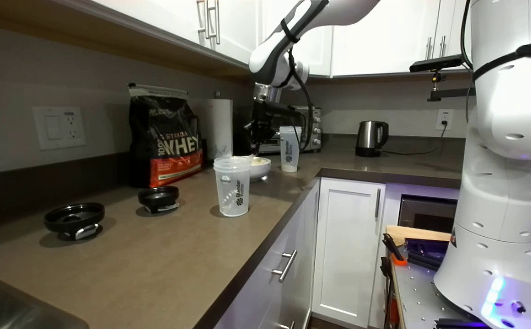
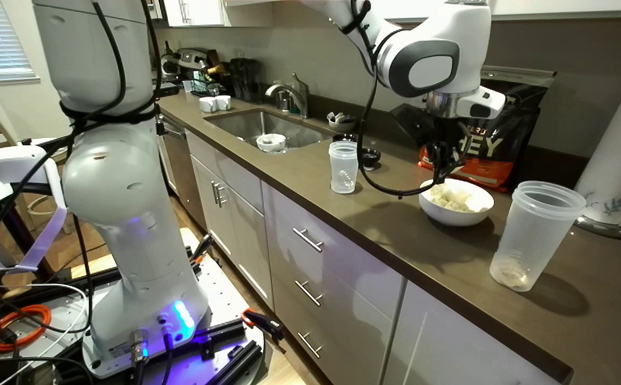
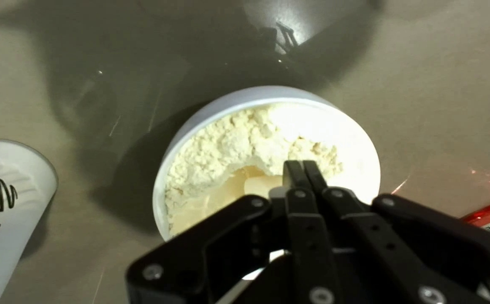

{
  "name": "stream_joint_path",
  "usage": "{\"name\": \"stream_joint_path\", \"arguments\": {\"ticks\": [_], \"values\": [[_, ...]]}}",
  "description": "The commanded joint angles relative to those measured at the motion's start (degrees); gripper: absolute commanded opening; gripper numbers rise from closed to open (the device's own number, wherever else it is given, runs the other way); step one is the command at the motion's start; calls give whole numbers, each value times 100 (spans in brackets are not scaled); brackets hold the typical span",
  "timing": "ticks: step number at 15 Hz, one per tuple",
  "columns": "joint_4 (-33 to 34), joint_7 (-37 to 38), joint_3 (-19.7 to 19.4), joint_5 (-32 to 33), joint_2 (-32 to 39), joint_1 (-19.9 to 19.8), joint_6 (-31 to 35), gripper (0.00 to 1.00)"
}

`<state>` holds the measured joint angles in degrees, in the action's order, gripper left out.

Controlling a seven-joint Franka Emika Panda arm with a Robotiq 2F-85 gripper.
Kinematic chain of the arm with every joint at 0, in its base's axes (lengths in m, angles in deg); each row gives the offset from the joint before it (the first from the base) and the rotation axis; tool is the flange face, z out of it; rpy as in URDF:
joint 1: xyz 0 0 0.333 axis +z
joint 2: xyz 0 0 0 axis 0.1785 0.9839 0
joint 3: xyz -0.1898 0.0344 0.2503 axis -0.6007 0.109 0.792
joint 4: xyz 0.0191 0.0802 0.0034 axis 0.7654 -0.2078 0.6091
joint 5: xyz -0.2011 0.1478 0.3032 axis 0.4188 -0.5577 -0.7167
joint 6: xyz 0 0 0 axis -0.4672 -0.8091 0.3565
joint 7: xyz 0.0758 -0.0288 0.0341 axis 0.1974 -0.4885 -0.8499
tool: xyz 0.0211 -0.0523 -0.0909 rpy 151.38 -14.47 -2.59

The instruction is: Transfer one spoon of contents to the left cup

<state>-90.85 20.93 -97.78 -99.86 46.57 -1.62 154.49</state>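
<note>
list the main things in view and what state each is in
Gripper: shut
Spoon: partly hidden; whether gripped, unclear
Bowl: upright, partly filled with powder
Left cup: upright, lidless
Other cup: upright, lidless, something pale at the bottom
Black lids: off the cups
Whey bag: standing upright
Kettle: upright
Cabinet door: shut

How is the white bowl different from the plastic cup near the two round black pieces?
Shape: the bowl is low and wide, while the cup is tall and narrow. Look: the bowl is opaque white, while the cup is translucent with dark lettering. Contents: the bowl holds a mound of pale powder; no such mound shows in the cup. Both are open on top and stand upright on the counter.
</note>
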Motion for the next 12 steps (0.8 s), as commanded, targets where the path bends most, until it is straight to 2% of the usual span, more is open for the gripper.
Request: {"name": "stream_joint_path", "arguments": {"ticks": [1, 12], "values": [[122, -328, 59, -380, 3, -146, -237, 2], [132, -508, 9, -737, -85, -328, -414, 2]]}}
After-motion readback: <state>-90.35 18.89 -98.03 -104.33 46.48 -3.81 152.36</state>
